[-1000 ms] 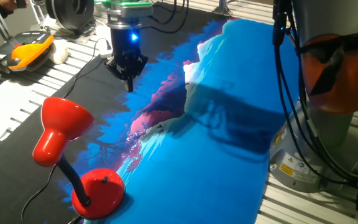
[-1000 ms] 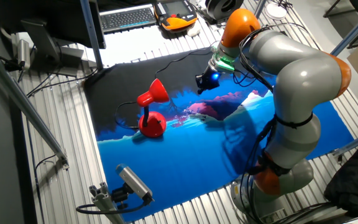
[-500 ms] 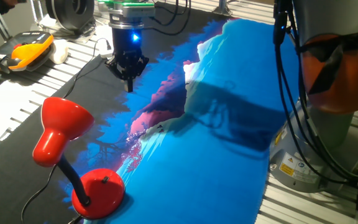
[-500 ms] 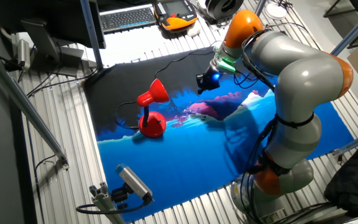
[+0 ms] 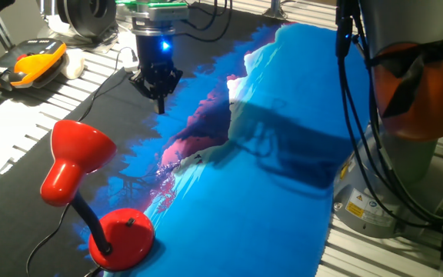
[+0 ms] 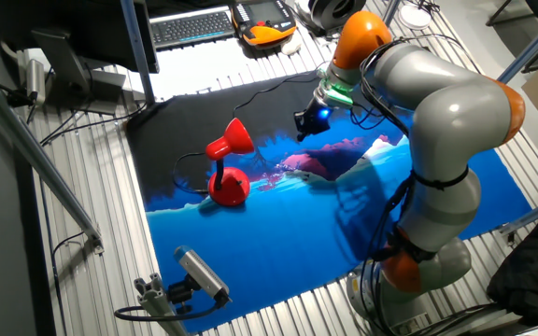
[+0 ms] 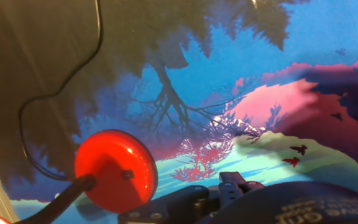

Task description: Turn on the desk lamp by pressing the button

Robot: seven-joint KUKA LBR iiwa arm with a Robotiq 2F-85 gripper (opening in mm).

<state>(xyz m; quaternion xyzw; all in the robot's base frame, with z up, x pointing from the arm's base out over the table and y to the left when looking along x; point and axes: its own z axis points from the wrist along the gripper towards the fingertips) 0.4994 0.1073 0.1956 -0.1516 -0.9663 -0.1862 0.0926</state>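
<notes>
**Lamp still off, button untouched, approach not made**

Slatted metal table with a blue-and-black printed landscape mat over the middle; keyboard at top of the other fixed view, orange-and-black handheld device at upper left of one fixed view.

The desk lamp sits lower left in one fixed view: red bell shade tilted up-right, black bendy neck, round domed red base at bottom edge of the frame. In the other fixed view it is left of centre. Thin black cord loops away across the dark part of the mat, upper left of hand view.

The button is a small dark knob on top of the red base, lower left in hand view; also visible as a dark dot on the dome.

My gripper hangs upper centre-left in one fixed view, pointing down, blue light glowing on the hand above it. It is well apart from the lamp base, above the mat, touching nothing. Fingertips read as one dark tip; they are pressed together.

Progress: nothing done yet, as I judge it. No glow from the shade. Left to do: travel toward the base, line up over the knob, descend, press.
</notes>
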